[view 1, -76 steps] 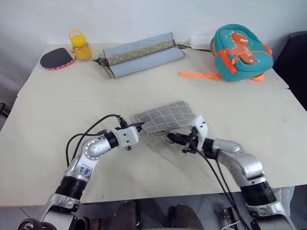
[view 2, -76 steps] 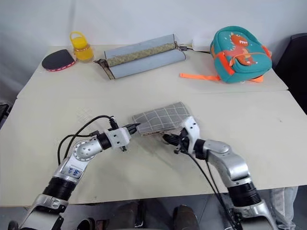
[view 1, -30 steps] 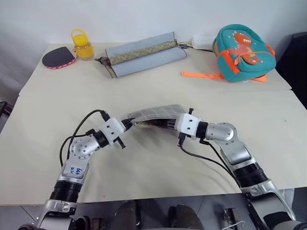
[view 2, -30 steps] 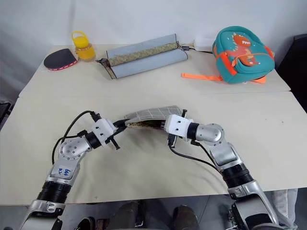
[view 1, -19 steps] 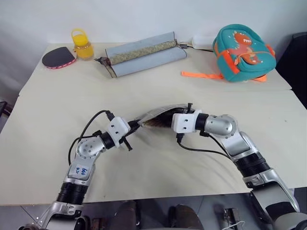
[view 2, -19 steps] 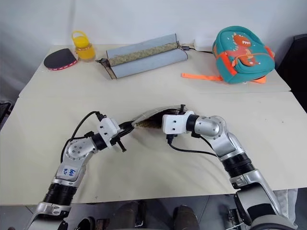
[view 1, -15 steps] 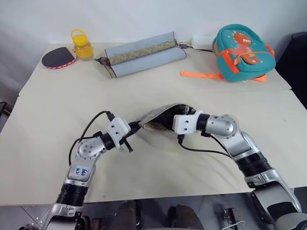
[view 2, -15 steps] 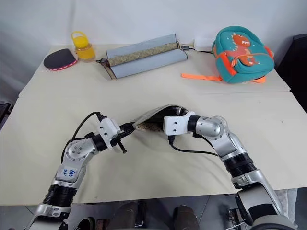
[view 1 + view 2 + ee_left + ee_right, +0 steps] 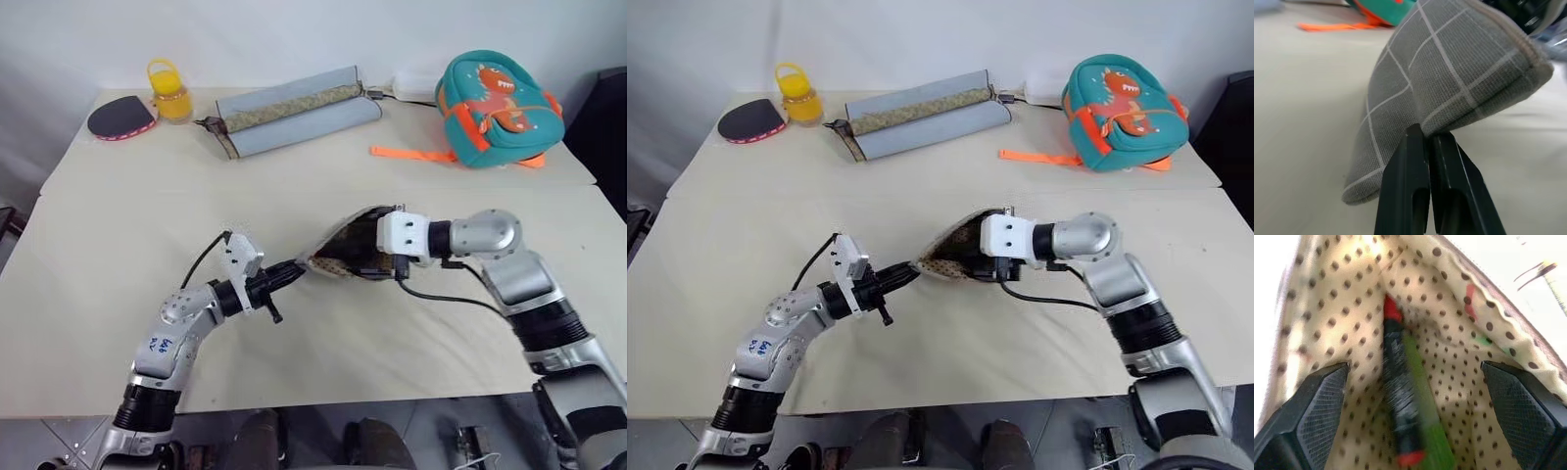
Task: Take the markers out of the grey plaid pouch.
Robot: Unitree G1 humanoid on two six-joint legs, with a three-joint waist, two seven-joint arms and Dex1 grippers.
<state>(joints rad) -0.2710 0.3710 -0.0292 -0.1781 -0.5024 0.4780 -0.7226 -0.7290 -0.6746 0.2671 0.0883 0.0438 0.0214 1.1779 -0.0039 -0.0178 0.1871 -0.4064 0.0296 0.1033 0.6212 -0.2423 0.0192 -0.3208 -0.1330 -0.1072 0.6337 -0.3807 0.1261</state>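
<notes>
We are looking at the grey plaid pouch [image 9: 345, 245] in the middle of the near table [image 9: 118, 245]. It is lifted up between our two arms, with its mouth facing our right arm, and we can see the beige dotted lining inside. The markers [image 9: 1400, 411] are lying inside the pouch. One has a dark barrel with red ends, and a green one is lying right beside it, touching it.

Our left gripper [image 9: 1428, 139] is pinching the end of the pouch. Its two black fingers [image 9: 1405, 191] are pressed tight together on the grey cloth. In the head view this gripper is pointing toward the pouch from our left side.

Our right gripper [image 9: 1415, 377] is reaching into the mouth of the pouch. Its fingers [image 9: 1317, 406] are standing wide apart, one on each side of the markers, and they are not touching the markers. They are holding nothing.

Farther back on the table a long pale blue-grey case [image 9: 294, 110] with an olive strip is lying flat. To its left a small yellow jar [image 9: 167, 93] is standing, and a dark paddle [image 9: 116, 117] with a pink edge is lying just beside the jar. At the back on our right a teal backpack [image 9: 495, 98] with orange straps is sitting, with a white thing [image 9: 416, 83] just behind it.
</notes>
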